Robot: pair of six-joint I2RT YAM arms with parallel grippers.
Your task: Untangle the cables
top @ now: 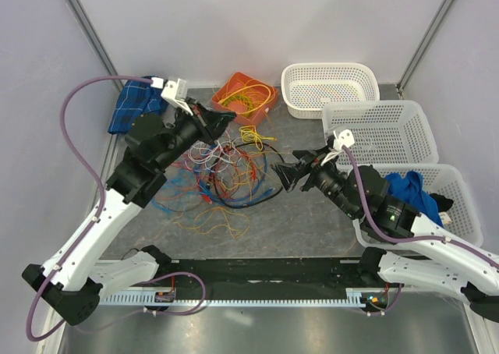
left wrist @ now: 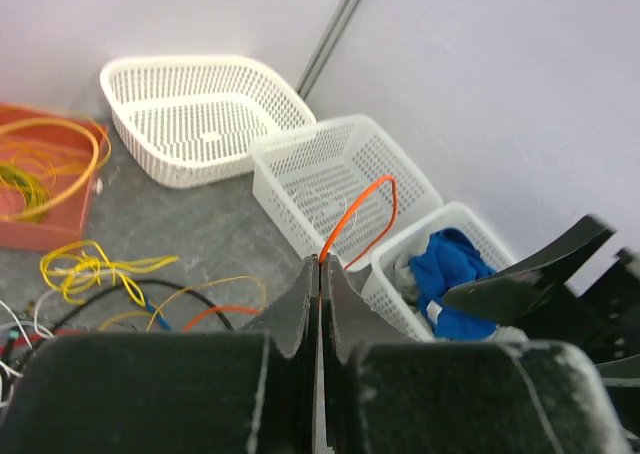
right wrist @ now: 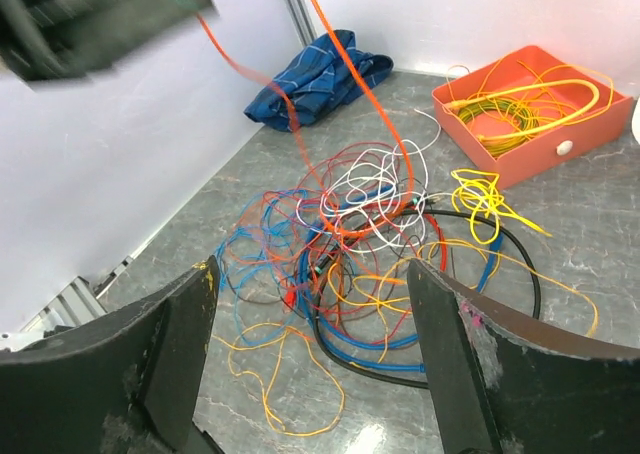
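**A:** Just on the near side of the orange tray (top: 243, 76), the cables (top: 230, 175) lie in one loose heap on the tabletop (top: 312, 229). Pincer states?

**B:** Left pincer (left wrist: 320, 264): pressed together, pinching the orange cable (left wrist: 365, 209), with a loop standing up past the fingertips. In the right wrist view that strand climbs out of the middle of the heap. Right pincer (right wrist: 312, 274): spread wide and holding nothing, at the heap's edge, near-right of the tray.

**A:** How should the pull be done?

**B:** My judgement is to lift slowly, up and away from the tray, watching where the orange strand passes under the red and white loops. If the whole heap rises with it, stop. The right pincer can then grip the neighbouring strands low down, so the strand slides free and doesn't drag them. Risks: the thin wire slips from the closed fingers, or a knot tightens.

**A:** Surface and room?

**B:** The tabletop is grey, mottled and smooth-looking, so wires likely slide easily. The tray holds yellow coils (right wrist: 510, 109). Right of the tray stand three white baskets (top: 331, 112), stepping toward the near edge. The one farthest from the tray holds bundled blue fabric (top: 407, 189). Left of the tray a blue cloth (top: 132, 104) lies against the wall. Plain pale walls stand on three sides.
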